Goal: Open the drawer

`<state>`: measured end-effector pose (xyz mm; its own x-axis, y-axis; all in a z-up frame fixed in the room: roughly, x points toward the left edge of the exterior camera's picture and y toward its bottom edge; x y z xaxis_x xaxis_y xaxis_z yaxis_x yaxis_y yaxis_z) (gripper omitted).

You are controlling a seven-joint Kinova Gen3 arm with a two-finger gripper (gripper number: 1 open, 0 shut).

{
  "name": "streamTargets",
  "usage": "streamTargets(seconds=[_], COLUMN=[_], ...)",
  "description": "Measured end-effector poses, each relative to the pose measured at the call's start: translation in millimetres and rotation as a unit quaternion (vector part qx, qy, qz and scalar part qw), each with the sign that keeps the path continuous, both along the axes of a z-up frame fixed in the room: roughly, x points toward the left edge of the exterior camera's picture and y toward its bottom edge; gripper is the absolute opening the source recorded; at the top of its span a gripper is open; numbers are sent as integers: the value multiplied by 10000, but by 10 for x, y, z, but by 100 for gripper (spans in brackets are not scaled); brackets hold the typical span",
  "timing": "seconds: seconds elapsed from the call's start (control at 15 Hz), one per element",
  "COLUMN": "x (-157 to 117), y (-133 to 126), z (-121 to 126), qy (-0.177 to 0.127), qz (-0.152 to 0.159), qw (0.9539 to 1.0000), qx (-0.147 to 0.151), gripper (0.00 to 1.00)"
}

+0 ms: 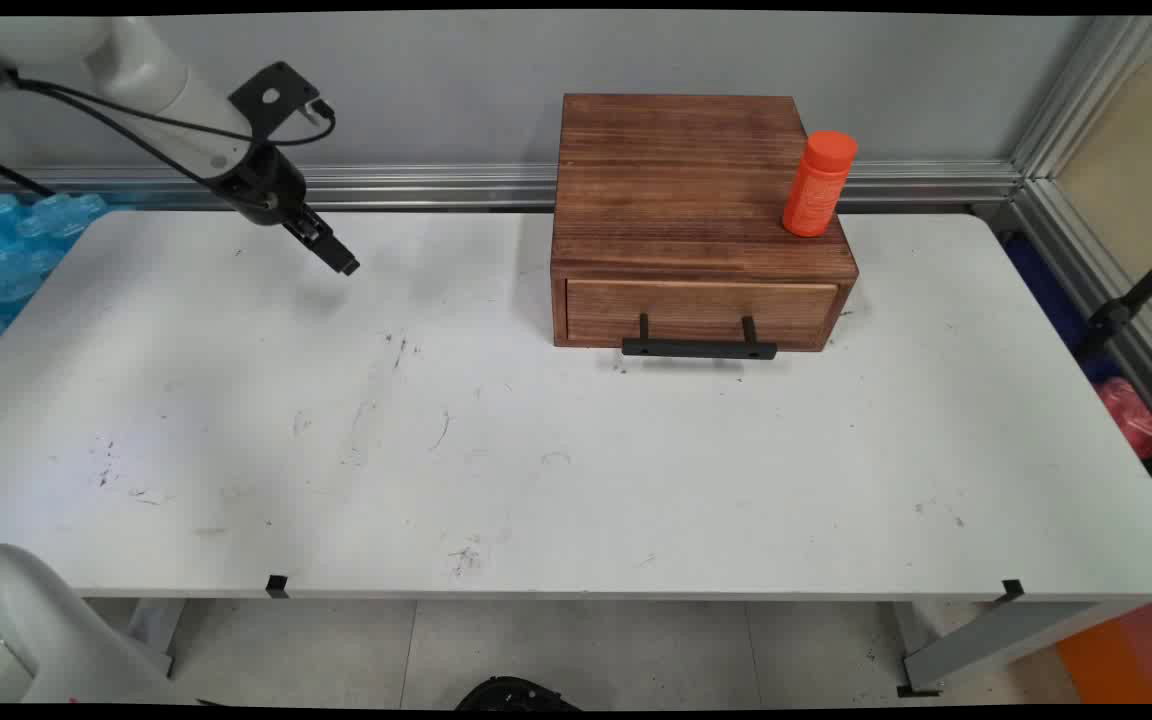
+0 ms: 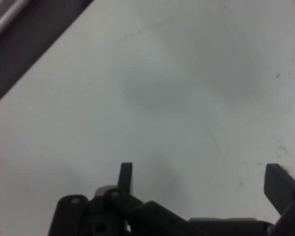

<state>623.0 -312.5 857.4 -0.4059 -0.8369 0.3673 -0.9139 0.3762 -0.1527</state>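
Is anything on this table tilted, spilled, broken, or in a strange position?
Only one small thing: the orange bottle stands on the wooden drawer box at its right edge and seems to lean slightly. The drawer is closed, and nothing is spilled. The end effector is open above bare table.

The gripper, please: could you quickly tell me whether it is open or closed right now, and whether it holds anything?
Gripper: open, fingers spread wide apart, holding nothing, above bare white table.
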Motion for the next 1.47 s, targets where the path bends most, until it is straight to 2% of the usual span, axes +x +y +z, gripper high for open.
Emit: streamTargets(seconds=[0.2, 0.47, 0.8, 1.07, 1.2, 1.47], x=[-38, -177, -499, -849, -1055, -1469], y=[84, 249, 365, 362, 328, 237], z=[186, 506, 848, 1040, 1090, 1105], qy=[-41, 6, 203, 322, 360, 437], qz=[-73, -354, -1058, -1866, -2293, -2938], qw=[10000, 9993, 9940, 9817, 9725, 9548], qx=[7, 91, 189, 211, 183, 73], gripper=[100, 100, 100, 100, 100, 100])
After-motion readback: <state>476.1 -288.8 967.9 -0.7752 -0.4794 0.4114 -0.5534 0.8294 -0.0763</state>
